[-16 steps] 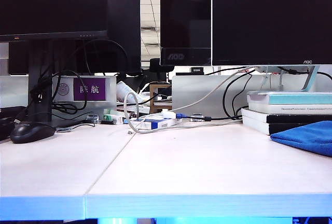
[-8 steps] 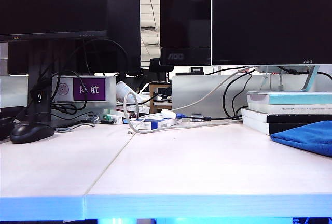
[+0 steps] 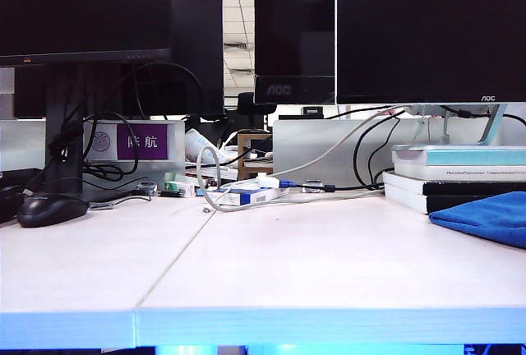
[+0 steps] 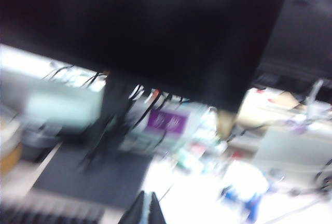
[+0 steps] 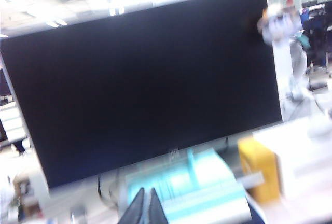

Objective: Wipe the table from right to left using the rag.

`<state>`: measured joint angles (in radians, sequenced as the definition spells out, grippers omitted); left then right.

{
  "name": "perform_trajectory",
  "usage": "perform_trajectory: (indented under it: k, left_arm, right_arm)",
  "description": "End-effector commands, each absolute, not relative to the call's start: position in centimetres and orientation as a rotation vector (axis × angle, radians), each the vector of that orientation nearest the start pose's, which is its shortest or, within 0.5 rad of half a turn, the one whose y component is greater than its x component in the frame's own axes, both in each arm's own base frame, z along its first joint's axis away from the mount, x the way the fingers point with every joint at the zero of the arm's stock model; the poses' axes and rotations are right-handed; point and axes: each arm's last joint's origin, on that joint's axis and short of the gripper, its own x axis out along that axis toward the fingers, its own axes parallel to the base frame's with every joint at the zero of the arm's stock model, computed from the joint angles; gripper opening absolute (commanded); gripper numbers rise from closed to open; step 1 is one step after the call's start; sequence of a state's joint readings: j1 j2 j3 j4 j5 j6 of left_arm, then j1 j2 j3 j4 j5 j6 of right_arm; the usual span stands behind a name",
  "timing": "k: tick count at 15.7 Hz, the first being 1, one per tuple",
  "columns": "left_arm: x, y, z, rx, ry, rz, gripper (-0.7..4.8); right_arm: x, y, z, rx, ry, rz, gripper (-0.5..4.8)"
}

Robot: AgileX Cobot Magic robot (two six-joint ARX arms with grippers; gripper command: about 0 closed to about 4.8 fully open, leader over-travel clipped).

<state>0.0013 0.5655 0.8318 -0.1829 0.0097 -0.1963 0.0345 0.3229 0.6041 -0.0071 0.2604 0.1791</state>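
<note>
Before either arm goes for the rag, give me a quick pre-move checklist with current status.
1. Rag located, far right of table: ok.
2. Wipe path leftward bare: ok up to the mouse.
3. Left gripper ready to grasp: not ok, shut, empty.
4. Right gripper ready: not ok, shut, empty.
5. Arms over the table in exterior view: not ok, neither visible.
6. Wrist views sharp: not ok, both blurred.

The table (image 3: 312, 265) is open across its centre and front. Obstacles: mouse (image 3: 51, 209) at 9 o'clock, cables (image 3: 246, 195) at 12 o'clock, book stack (image 3: 456, 176) and rag (image 3: 485, 217) at 3 o'clock.
</note>
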Motion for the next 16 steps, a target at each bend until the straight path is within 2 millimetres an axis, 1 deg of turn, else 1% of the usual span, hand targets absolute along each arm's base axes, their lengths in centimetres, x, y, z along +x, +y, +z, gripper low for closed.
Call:
perform_trajectory:
  k: [1,2,3,5,7,8,10,11,12,13,15,16]
  left_arm:
    - [12.9,-0.5,42.6,-0.179,-0.031,-0.187,-0.06]
    - [13.5,-0.7,44.1,-0.177,0.016,-0.257,-0.06]
    - [14.0,-1.0,45.8,-0.167,0.086,-0.334,-0.06]
    - [14.2,-1.5,48.2,-0.117,0.153,-0.473,-0.06]
    - [13.9,-2.3,49.4,-0.059,0.179,-0.546,-0.06]
    - [13.9,-3.0,50.0,-0.046,0.201,-0.597,-0.06]
    - [14.0,-4.9,50.5,-0.033,0.241,-0.715,-0.06]
    - [14.2,-6.1,50.4,-0.024,0.256,-0.770,-0.06]
    - [14.5,-7.9,50.0,-0.003,0.292,-0.825,-0.06]
    - [14.6,-9.2,49.6,0.017,0.321,-0.854,-0.06]
    - [14.7,-11.0,49.0,0.079,0.347,-0.850,-0.06]
    - [14.6,-12.0,48.8,0.088,0.367,-0.890,-0.06]
  right_arm:
    - [10.4,-0.3,37.7,0.215,-0.315,-0.168,-0.01]
    - [11.5,-0.3,38.8,0.209,-0.294,-0.171,-0.01]
    - [12.8,-0.2,40.4,0.203,-0.256,-0.173,-0.01]
    - [15.2,-0.1,42.5,0.188,-0.145,-0.182,-0.01]
    - [17.1,-0.1,43.8,0.176,-0.047,-0.187,-0.01]
    - [18.3,0.0,44.4,0.168,0.013,-0.179,-0.01]
    - [19.6,0.4,45.3,0.163,0.104,-0.096,-0.01]
    - [20.1,0.5,45.3,0.163,0.140,-0.060,-0.01]
    - [20.6,0.6,45.1,0.163,0.168,-0.042,-0.01]
    - [20.8,0.6,44.9,0.162,0.193,-0.043,-0.01]
    - [21.0,0.6,44.1,0.157,0.258,-0.052,-0.01]
    - [21.2,0.6,43.4,0.148,0.328,-0.057,-0.01]
